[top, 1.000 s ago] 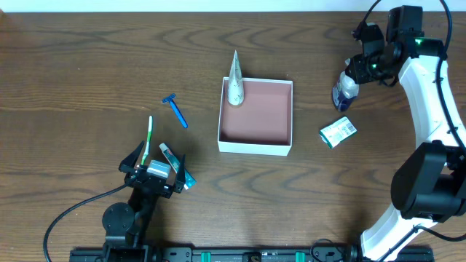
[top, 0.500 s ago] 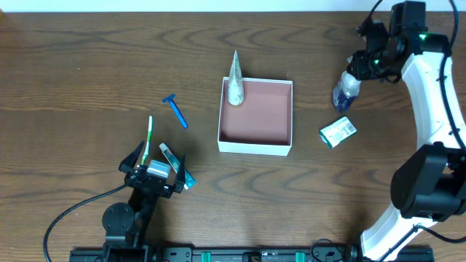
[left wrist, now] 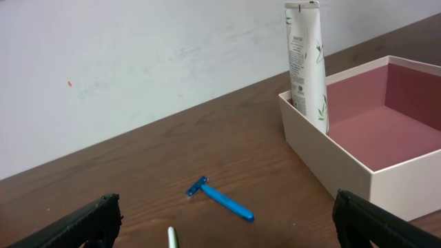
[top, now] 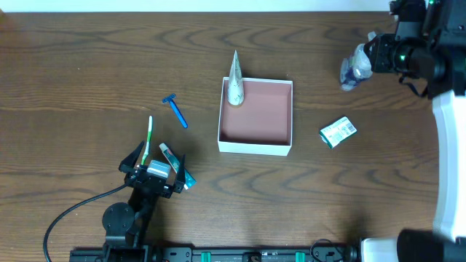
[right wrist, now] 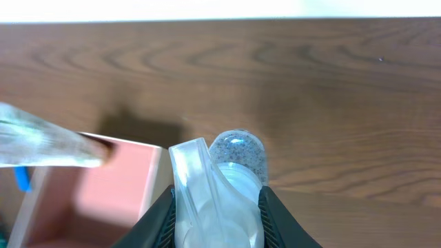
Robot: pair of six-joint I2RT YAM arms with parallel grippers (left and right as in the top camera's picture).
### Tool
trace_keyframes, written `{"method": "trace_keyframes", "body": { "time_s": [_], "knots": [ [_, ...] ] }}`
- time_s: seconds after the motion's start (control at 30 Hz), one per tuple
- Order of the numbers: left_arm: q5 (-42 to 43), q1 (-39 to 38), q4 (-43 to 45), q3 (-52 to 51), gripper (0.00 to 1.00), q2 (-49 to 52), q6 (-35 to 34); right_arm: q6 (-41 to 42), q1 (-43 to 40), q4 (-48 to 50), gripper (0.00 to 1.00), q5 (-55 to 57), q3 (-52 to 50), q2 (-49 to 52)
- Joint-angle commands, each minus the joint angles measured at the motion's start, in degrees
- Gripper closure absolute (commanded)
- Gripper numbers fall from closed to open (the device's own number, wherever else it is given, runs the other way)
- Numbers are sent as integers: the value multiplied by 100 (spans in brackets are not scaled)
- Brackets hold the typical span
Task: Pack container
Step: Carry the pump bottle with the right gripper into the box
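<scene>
One container (top: 255, 148), one tube (top: 234, 81) inside; right gripper (top: 368, 61) clamps one bottle (top: 353, 70).

White right arm (top: 451, 145), black wrist (top: 415, 54); all-black left arm (top: 140, 198).

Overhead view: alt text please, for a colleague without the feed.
The right arm grips a small clear bottle in its jaws at far right, apart from the white container, which holds only a standing tube in its far-left corner. A blue razor, green toothbrush and small tube lie left of it by the open-jawed left arm; a green-white packet lies right.
</scene>
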Motion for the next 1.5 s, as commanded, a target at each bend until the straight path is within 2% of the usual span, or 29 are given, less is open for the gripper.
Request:
{"method": "trace_keyframes", "body": {
  "time_s": [0.0,0.4,0.67,1.07,1.47],
  "knots": [
    [96,35,-184,-109,2,-31,-50,831,328,-7,86,-94,162,-260],
    [96,35,-184,-109,2,-31,-50,2004,1764,118,86,232,149,144],
    [96,35,-184,-109,2,-31,-50,2190,2461,380,85,278,149,820],
    [96,35,-184,-109,2,-31,-50,2356,2789,892,85,428,149,1832],
    [96,35,-184,-109,2,-31,-50,2350,2804,1185,85,555,146,2420]
  ]
}}
